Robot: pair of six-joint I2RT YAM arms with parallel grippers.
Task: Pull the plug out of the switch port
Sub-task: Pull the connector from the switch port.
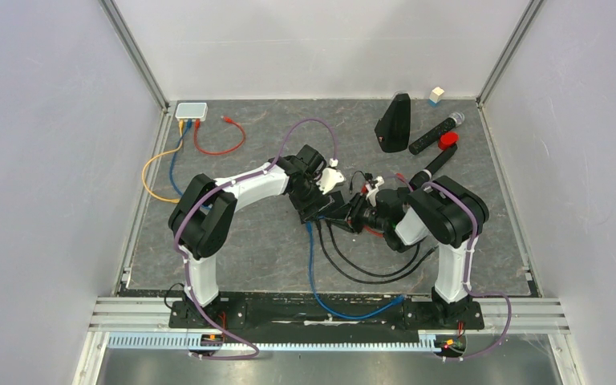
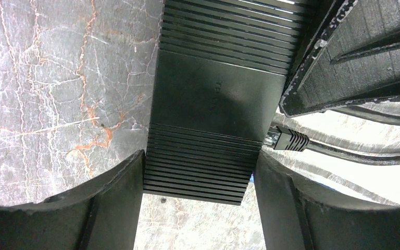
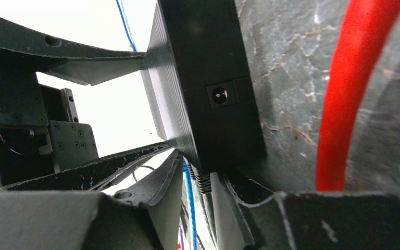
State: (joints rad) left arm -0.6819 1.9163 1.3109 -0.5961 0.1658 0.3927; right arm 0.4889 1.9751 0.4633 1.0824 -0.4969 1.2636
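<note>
The left gripper pinches the black ribbed plastic network switch across its width. One finger touches each long side, holding it on the grey marbled table mat at mid-table. The task's thing, a black-booted plug with a clear tip, sits against the switch's right edge, apparently in a port, and its cable trails off rightward. Close beside it is a finger of the right gripper. Its jaws stand narrowly apart around the switch's cabled end and a thin blue cable; whether they pinch anything I cannot tell. Further right, a thick red cable lies on the mat.

The step in hand looks like seating a grip on the plug. It should go best if the fingers take the boot rather than the cable, press the latch tab, then draw straight out along the port's axis while the left braces. Open mat lies to the right and toward the near edge, though the red cable and the looping black leads crowd that path. The walls stand well apart.
</note>
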